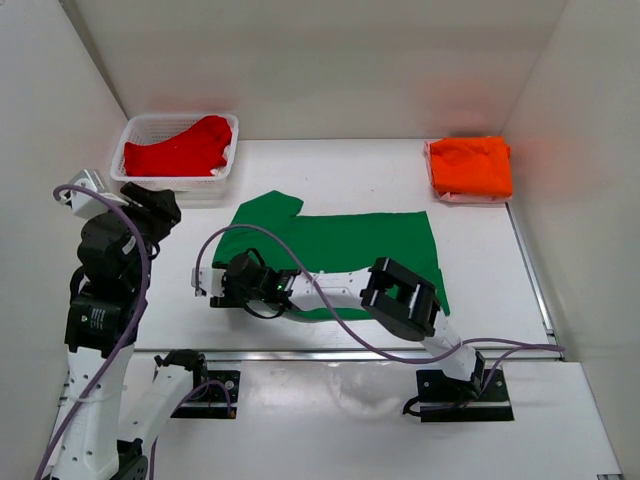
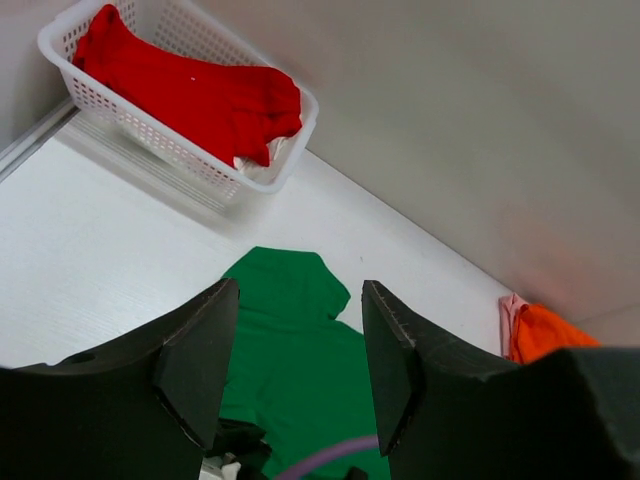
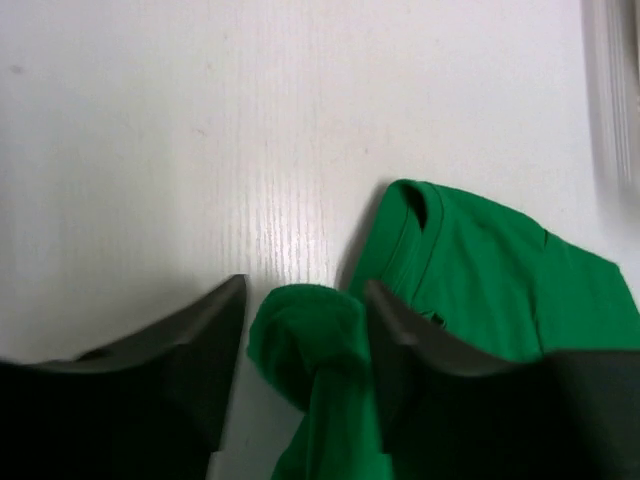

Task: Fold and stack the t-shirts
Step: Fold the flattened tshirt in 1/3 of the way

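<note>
Looking down from the overhead camera, found the green t-shirt (image 1: 350, 245) spread flat at the middle of the white table (image 1: 330, 165), one sleeve pointing toward the far wall, its near edge partly hidden by the right arm. Saw the right gripper (image 1: 205, 283) stretched far across to the left, low at the shirt's near left corner. Through its wrist camera, made out both fingers (image 3: 170, 370) parted around a bunched fold of the same green cloth, the fold filling the gap and resting on the tabletop, the neck opening just beyond to the right. Could not tell whether pinched or merely lying between the jaws. Found the left gripper (image 1: 160, 205) poised high at the left side of the table, near the white mesh basket (image 1: 135, 135), well apart from the green shirt. From its own camera, saw its fingers (image 2: 190, 370) spread wide with nothing between them, only a green sleeve and bare tabletop below. Spotted the red t-shirt (image 1: 180, 150) heaped in the basket at the far left corner. Noted the orange t-shirt (image 1: 470, 165) folded at the far right corner, lying on a pink item (image 1: 437, 192), well apart from the other two
</note>
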### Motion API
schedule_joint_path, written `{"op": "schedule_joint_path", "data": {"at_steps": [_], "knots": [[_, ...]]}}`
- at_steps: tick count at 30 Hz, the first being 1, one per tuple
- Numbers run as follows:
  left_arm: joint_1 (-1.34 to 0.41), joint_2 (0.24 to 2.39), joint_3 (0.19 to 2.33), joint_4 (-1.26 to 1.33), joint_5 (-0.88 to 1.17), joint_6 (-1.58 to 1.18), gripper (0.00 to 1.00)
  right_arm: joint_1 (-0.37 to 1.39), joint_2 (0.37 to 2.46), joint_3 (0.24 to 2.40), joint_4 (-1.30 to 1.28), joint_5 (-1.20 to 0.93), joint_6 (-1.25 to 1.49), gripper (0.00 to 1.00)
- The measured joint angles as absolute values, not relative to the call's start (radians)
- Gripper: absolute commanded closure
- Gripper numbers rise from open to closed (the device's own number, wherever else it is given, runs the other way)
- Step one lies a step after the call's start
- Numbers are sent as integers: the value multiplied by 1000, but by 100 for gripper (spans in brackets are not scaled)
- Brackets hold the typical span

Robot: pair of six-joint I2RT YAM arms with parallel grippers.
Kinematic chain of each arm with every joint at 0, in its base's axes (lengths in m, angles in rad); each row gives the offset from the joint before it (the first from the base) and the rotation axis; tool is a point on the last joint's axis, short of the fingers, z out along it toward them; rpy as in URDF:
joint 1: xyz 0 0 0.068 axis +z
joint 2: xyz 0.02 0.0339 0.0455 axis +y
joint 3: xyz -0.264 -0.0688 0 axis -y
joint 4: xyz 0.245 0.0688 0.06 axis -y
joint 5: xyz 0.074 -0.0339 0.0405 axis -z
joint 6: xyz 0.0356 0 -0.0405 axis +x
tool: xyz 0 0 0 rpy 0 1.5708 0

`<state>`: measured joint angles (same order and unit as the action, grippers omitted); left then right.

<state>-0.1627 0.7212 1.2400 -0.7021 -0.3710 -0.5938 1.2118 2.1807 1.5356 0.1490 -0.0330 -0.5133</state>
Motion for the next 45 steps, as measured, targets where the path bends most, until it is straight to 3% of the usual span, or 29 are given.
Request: {"op": "schedule_joint_path", "data": {"at_steps": [2, 4, 9, 10, 11, 12, 13, 19, 28, 30, 32, 36, 45], "knots": [[-163, 708, 1226, -701, -370, -595, 37, 1217, 2215, 1570, 133, -3, -529, 64], [-163, 703, 1209, -701, -369, -595, 37, 1218, 2233, 1584, 110, 20, -538, 64], [-164, 712, 1192, -704, -361, -595, 36, 1227, 2242, 1588, 74, 90, -576, 46], [-164, 712, 1188, -704, -359, -595, 36, 1229, 2242, 1588, 73, 98, -584, 48], [-164, 707, 1178, -703, -355, -596, 36, 1233, 2242, 1588, 65, 108, -599, 75], [-164, 705, 1174, -703, -354, -598, 37, 1235, 2242, 1590, 57, 111, -607, 90], [-164, 703, 1169, -702, -351, -600, 36, 1235, 2244, 1599, 38, 113, -606, 100], [-164, 701, 1150, -701, -326, -610, 37, 1237, 2267, 1694, -43, 108, -551, 100], [-170, 725, 1218, -710, -321, -610, 35, 1218, 2197, 1710, -26, -97, -226, 100], [-174, 723, 1234, -710, -324, -610, 35, 1219, 2177, 1698, 3, -117, -163, 90], [-174, 716, 1235, -711, -325, -609, 36, 1227, 2164, 1674, 41, -135, -115, 64], [-174, 713, 1235, -715, -325, -610, 35, 1253, 2119, 1544, 129, -179, -30, 29], [-165, 732, 1213, -702, -295, -586, 33, 1240, 1963, 1323, 170, -108, 60, 30]]}}
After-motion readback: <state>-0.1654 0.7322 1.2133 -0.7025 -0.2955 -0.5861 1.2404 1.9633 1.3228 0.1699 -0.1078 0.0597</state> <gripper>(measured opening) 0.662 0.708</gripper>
